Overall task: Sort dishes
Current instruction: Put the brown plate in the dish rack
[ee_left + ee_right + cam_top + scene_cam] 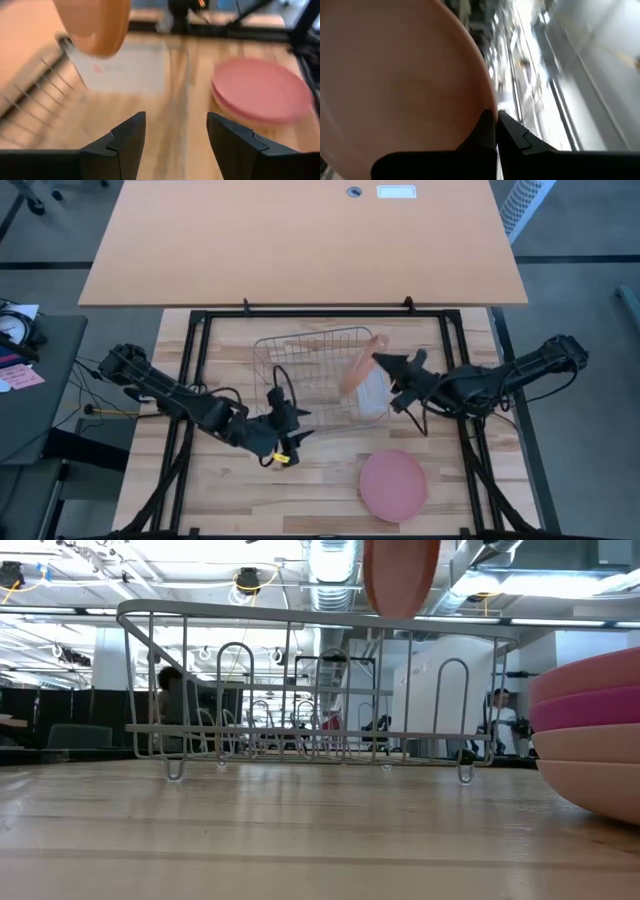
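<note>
Plate (357, 367) seemingly upright, right pincer (384, 362) clamped

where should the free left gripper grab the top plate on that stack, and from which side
Take the top plate by its rim, on the edge facing the left gripper. It lies flat on the stack near the table's front edge, so only the thin raised rim offers a pinch. Come in low from that side, one finger under the lip and one over. The left gripper is open and nearest; the right gripper holds the orange plate.

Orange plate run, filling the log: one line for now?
right gripper: holds round salmon-orange plastic plate above wire rack | left gripper: open, moving
</note>
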